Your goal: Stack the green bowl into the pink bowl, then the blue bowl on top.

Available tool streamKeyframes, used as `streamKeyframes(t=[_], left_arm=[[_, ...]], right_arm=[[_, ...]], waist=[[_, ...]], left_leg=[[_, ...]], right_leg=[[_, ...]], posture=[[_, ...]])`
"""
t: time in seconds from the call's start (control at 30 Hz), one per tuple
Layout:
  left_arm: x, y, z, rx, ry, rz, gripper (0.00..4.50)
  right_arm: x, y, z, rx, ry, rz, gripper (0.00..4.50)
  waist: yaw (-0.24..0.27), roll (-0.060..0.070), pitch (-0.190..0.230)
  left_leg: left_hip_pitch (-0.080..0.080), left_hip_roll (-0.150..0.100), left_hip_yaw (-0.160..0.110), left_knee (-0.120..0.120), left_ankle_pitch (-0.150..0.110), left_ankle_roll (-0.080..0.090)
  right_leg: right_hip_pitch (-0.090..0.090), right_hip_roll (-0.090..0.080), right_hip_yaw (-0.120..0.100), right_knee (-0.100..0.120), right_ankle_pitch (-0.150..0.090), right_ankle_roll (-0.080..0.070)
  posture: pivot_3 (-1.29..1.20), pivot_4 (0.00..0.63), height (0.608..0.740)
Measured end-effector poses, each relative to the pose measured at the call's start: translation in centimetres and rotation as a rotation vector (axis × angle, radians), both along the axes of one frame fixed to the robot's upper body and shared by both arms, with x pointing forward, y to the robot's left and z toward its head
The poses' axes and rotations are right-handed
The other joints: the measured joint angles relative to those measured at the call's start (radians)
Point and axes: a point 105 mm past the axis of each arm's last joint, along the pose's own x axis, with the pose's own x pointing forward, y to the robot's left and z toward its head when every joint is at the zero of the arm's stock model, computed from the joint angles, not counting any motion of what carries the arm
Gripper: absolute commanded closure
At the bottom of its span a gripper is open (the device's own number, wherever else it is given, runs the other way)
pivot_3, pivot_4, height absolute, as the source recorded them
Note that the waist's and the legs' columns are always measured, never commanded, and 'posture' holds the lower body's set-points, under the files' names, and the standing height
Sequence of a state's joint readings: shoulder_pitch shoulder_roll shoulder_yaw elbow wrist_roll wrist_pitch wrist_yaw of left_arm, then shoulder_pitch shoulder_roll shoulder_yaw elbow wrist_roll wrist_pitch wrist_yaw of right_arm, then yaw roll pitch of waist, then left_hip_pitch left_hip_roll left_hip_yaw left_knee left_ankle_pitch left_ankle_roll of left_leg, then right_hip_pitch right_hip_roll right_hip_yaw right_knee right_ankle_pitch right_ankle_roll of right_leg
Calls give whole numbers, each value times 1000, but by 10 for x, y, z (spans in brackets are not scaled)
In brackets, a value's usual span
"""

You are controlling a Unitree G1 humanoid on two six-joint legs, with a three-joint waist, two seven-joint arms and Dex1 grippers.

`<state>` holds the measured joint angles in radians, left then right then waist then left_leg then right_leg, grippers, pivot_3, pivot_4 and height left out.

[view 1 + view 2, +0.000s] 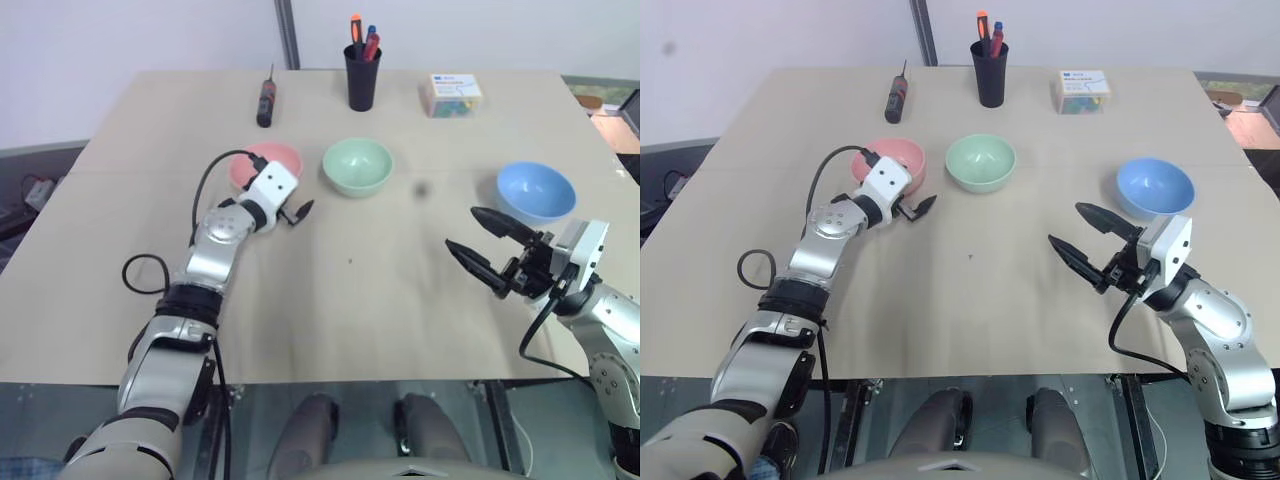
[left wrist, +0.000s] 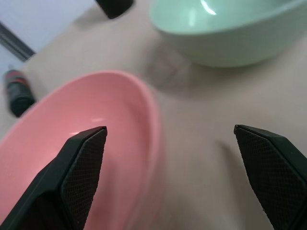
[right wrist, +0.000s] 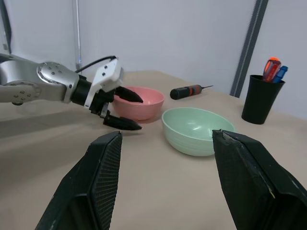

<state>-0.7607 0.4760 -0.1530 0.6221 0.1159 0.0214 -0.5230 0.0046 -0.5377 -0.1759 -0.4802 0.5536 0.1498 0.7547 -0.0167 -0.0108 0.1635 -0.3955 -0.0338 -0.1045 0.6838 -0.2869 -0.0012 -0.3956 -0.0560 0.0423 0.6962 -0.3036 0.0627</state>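
Your left gripper (image 1: 296, 212) has its jaws spread wide and holding nothing. One black, textured finger sits over the near rim of the pink bowl (image 1: 283, 157); the other hangs over bare counter (image 1: 350, 300) between that bowl and the green bowl (image 1: 357, 165). The fingers are wedge-shaped with a fine crosshatched grip face.

Your right gripper (image 1: 1088, 240) also has its jaws well apart and empty, hovering above the counter, pointing toward the middle of the surface. The blue bowl (image 1: 1155, 186) stands at about 2 o'clock from it, near but not touching.

The three bowls are smooth, plain and round, all alike in size, each upright and apart from the others. Taking the green bowl as the dial's centre, the pink bowl lies just beside it at 9 o'clock and the blue bowl well apart at about 3 o'clock. None is stacked.

Farther out, at 12 o'clock from the green bowl, you have a black cylindrical pen cup (image 1: 362, 76) with orange, red and blue pens. A black-handled screwdriver (image 1: 266, 100) lies at 11 o'clock, and a small clear box (image 1: 451, 94) of coloured bits at 1 o'clock. The counter is matte, pale beige.
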Motion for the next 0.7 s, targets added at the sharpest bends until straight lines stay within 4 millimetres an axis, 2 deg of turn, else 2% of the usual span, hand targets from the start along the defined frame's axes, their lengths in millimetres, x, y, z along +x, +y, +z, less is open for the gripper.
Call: streamKeyframes(t=[0.07, 0.1, 0.13, 0.2, 0.3, 0.4, 0.7], left_arm=[[5, 0, 0, 36, 10, -1, 650], [7, 1, 0, 56, 12, 0, 1187], [8, 2, -1, 70, 14, 2, 1456], [11, 3, -2, 91, 20, 0, 2273], [14, 7, -5, 113, 35, 10, 3656], [16, 7, 3, 122, 5, 7, 4472], [10, 9, 2, 107, -3, -34, 4472]], right_arm=[[-1, -1, -1, 0, 5, -8, 1162], [-1, -2, -2, -1, 5, -13, 1162], [-1, -3, -2, -3, 6, -17, 1162], [-1, -6, -2, -6, 6, -31, 1162], [-2, -8, -1, -7, -1, -43, 1162], [-2, -10, 0, -6, -2, -52, 1162], [-2, -9, 0, -7, -4, -52, 1162]], waist=[[0, 0, 0], [0, 0, 0], [0, 0, 0], [0, 0, 0], [-2, 0, 0], [1, 0, 0], [0, 0, -1]], left_leg=[[0, -1, 0, 0, 0, 0], [0, -1, 0, 0, 0, 0], [0, -1, 0, 0, 0, 0], [0, -1, 0, 0, 0, 0], [0, -1, 0, 0, 0, 0], [1, -1, 0, 1, 0, 0], [1, 0, 0, 1, 0, 0]], right_leg=[[0, 0, 0, 0, 0, 0], [0, 0, 0, 0, 0, 0], [0, 0, 0, 0, 0, 0], [0, 0, 0, 0, 0, 0], [0, 0, 0, 1, 0, 0], [0, 0, 0, 1, 0, 0], [0, 0, 0, 1, 0, 0]], posture=[[0, 150, 740], [0, 150, 740], [0, 150, 740], [0, 150, 740], [0, 150, 740], [0, 150, 740], [0, 150, 740]])
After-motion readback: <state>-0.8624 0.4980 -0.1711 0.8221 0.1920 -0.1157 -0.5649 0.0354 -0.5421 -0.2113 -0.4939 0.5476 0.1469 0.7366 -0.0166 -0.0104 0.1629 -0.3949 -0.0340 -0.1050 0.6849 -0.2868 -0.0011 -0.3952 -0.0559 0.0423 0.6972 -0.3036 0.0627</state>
